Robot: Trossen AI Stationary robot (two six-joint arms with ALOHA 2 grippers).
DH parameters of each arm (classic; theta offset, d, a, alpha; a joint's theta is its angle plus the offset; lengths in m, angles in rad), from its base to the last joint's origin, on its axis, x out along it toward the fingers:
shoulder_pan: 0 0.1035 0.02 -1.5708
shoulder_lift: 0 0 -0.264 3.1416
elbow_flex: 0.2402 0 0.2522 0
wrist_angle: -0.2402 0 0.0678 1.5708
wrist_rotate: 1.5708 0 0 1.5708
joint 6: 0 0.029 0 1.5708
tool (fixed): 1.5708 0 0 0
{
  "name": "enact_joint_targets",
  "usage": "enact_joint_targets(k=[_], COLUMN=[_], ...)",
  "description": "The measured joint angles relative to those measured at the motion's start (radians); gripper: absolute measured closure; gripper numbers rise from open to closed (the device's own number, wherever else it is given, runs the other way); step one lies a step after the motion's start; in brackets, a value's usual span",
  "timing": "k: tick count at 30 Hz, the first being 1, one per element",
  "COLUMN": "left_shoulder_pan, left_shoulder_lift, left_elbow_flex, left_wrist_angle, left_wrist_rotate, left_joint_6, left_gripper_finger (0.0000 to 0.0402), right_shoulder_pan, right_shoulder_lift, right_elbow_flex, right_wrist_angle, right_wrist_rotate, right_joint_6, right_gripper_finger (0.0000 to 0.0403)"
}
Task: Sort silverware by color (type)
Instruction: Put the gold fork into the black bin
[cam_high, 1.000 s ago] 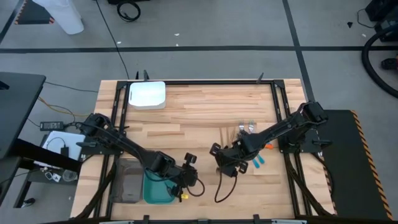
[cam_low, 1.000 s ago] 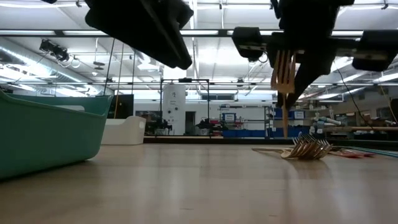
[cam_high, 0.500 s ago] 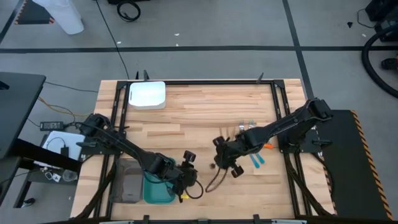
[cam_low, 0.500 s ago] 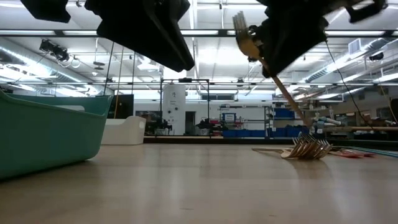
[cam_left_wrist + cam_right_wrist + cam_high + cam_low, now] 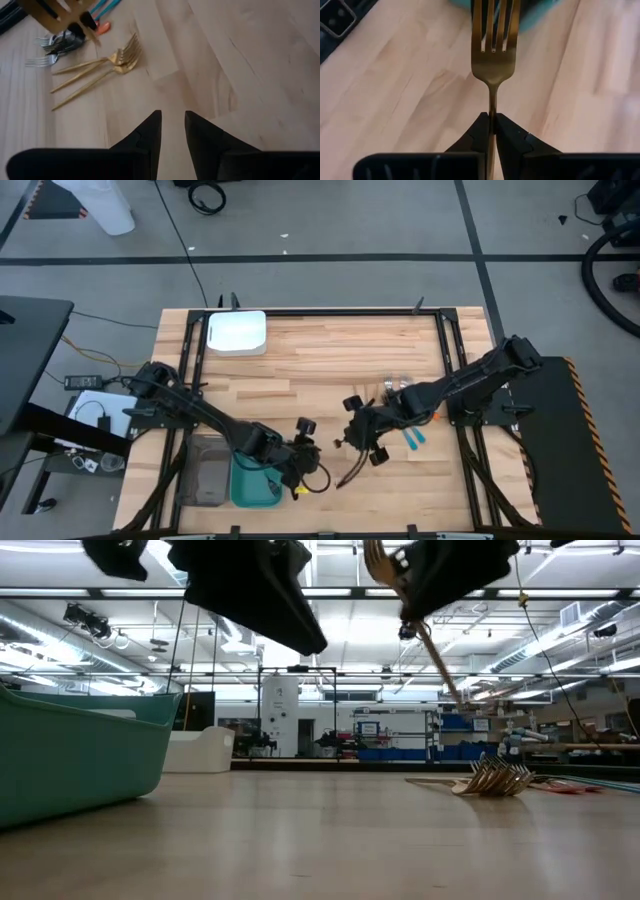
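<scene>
Pinching a gold fork [image 5: 492, 47] by its handle, the right claw [image 5: 491, 131] hangs above bare worktop [image 5: 330, 360]. The left claw [image 5: 172, 131], slightly spread and empty, hovers beside the teal tray [image 5: 250, 485] near the worktop's front edge.

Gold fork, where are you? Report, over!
Right gripper shut on gold fork, lifted mid-table. Left gripper open, empty, beside teal tray. Nothing between them.

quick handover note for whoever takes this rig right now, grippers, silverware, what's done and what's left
Right gripper: shut on a gold fork, held above mid-table.
Left gripper: slightly open, empty, above the table beside the teal tray.
Three gold forks, silver forks and teal and orange pieces lie unsorted on the table's right.
Done: one fork lifted. Left: everything else.
</scene>
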Motion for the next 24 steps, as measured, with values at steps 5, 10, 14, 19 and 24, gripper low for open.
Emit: enact_joint_targets(k=[5, 10, 14, 19, 24], left_shoulder_pan=[0.024, 0.043, 0.056, 0.077, 0.093], left_shoulder_lift=[0.0, 0.0, -0.005, -0.022, -0.023], left_elbow_flex=[0.0, 0.0, -0.001, -0.001, -0.002], left_wrist_angle=[0.023, 0.083, 0.146, 0.232, 0.285], left_wrist_rotate=[0.005, 0.052, 0.076, 0.172, 0.218], left_joint_6=[0.0, 0.011, 0.033, 0.039, 0.038], left_gripper_finger=[0.0308, 0.0308, 0.0308, 0.0308, 0.0308], right_shoulder_pan=[0.046, 0.086, 0.109, 0.131, 0.149], right_shoulder_lift=[-0.003, -0.003, -0.003, -0.027, -0.078], right_elbow_flex=[-0.012, -0.012, -0.012, -0.012, -0.013], right_wrist_angle=[0.11, 0.172, 0.221, 0.258, 0.295], right_wrist_rotate=[0.016, 0.007, -0.031, -0.036, -0.017], right_joint_6=[-0.105, -0.151, -0.184, -0.189, -0.196], right_gripper_finger=[0.0374, 0.0375, 0.0375, 0.0376, 0.0376])
